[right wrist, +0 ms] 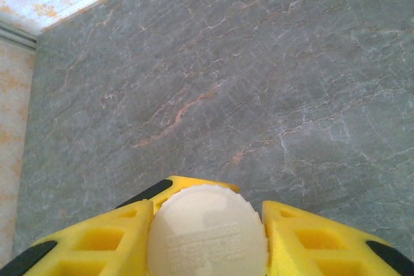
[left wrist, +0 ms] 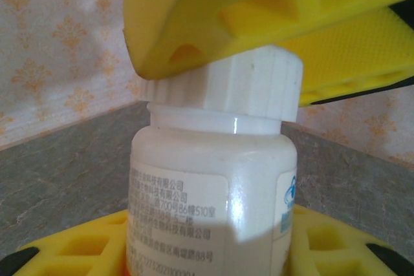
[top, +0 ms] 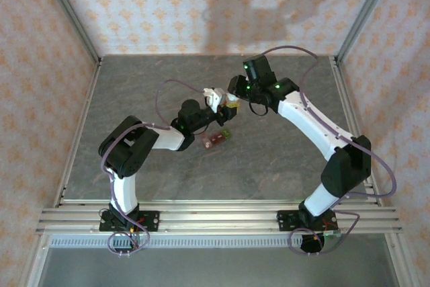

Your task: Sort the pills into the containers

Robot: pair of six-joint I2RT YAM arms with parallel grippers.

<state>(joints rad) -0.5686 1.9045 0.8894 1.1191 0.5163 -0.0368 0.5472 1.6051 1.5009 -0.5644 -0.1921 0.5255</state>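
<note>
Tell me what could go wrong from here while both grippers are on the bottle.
1. The right gripper pinches the ridged cap at a slant in the left wrist view; it may slip when twisting.
2. The left gripper holds the bottle by its lower body alone; torque could turn it in the grip.
3. The containers lie aside on the table; a sudden release could spill the contents there.

High rear overview of the table (top: 269,166); both wrist views tight on one white bottle (left wrist: 213,185), left sideways, right downward.
</note>
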